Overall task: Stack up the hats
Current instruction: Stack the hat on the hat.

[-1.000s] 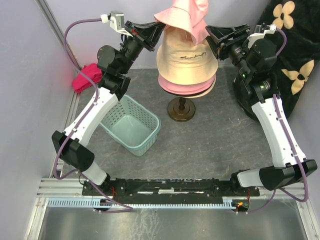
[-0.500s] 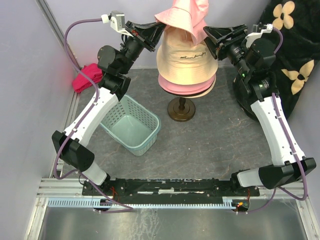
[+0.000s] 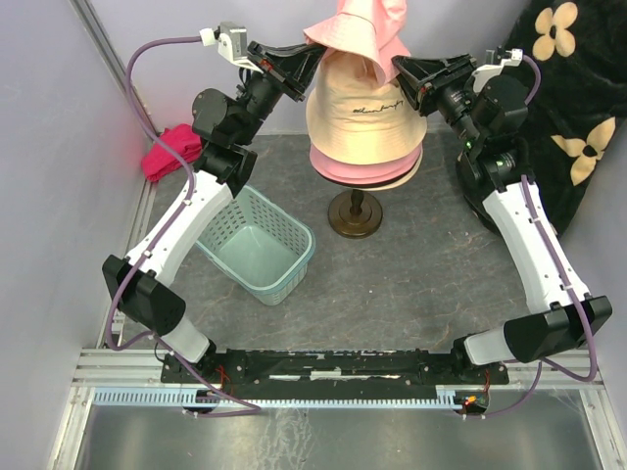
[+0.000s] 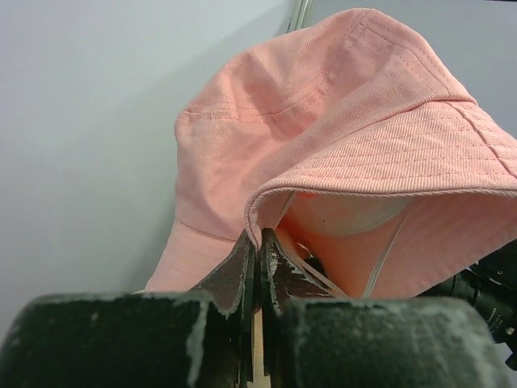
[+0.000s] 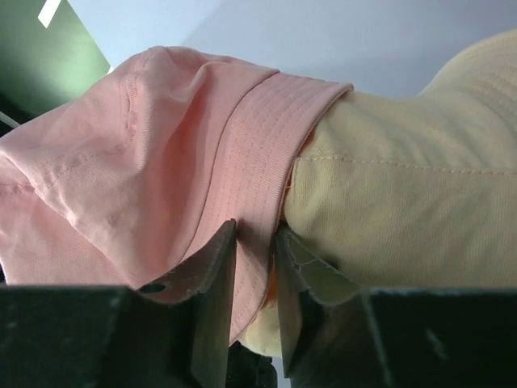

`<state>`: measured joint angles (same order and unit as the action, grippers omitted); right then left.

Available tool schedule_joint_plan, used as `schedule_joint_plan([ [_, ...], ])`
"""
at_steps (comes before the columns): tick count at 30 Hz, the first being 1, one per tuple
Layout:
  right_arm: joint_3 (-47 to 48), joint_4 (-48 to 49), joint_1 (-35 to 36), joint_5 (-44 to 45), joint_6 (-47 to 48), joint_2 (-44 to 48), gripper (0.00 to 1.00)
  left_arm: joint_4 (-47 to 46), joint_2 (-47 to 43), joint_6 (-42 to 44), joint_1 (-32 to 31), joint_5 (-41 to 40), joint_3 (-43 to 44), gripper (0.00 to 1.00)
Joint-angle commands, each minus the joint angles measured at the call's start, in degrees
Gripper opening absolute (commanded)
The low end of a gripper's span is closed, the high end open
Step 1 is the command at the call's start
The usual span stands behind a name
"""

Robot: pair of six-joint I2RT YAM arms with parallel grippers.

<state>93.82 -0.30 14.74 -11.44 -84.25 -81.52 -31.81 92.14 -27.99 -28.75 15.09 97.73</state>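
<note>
A pink hat (image 3: 358, 29) hangs tilted over the crown of a beige hat (image 3: 362, 113). The beige hat sits on another pink hat (image 3: 358, 172) on the mannequin stand (image 3: 355, 215). My left gripper (image 3: 315, 54) is shut on the pink hat's brim edge (image 4: 260, 234) at its left side. My right gripper (image 3: 397, 70) is at the hat's right side. Its jaws stand a little apart with the pink brim (image 5: 257, 230) between them and the beige hat (image 5: 404, 202) just beside. The mannequin head is hidden under the hats.
A teal basket (image 3: 260, 245) stands front left of the stand. A magenta-red cloth bundle (image 3: 168, 152) lies by the left wall. Black fabric with cream flowers (image 3: 573, 88) fills the back right corner behind my right arm.
My right gripper has moved left, up to the pink hat's right brim. My left gripper and the pink hat have barely moved.
</note>
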Motion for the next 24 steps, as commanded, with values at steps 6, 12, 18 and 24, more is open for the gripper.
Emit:
schedule_joint_plan([
  [6, -1.17, 5.68, -3.05, -0.15, -1.25, 2.26, 0.15, -2.25, -4.55, 6.7, -0.44, -5.96, -3.93, 0.03],
  [12, -0.71, 7.16, -5.48, -0.47, -2.76, 2.69, 0.08, -4.73, -7.52, 8.09, -0.37, -12.6, -8.73, 0.03],
  [18, -0.84, 7.36, -7.25, 0.08, -3.64, 3.26, 0.03, -6.63, -9.78, 7.87, -0.33, -15.59, -12.66, 0.03],
  [24, -1.35, 7.46, -9.88, 0.16, -5.2, 3.84, 0.02, -7.0, -11.4, 7.52, -0.33, -16.15, -14.61, 0.03],
])
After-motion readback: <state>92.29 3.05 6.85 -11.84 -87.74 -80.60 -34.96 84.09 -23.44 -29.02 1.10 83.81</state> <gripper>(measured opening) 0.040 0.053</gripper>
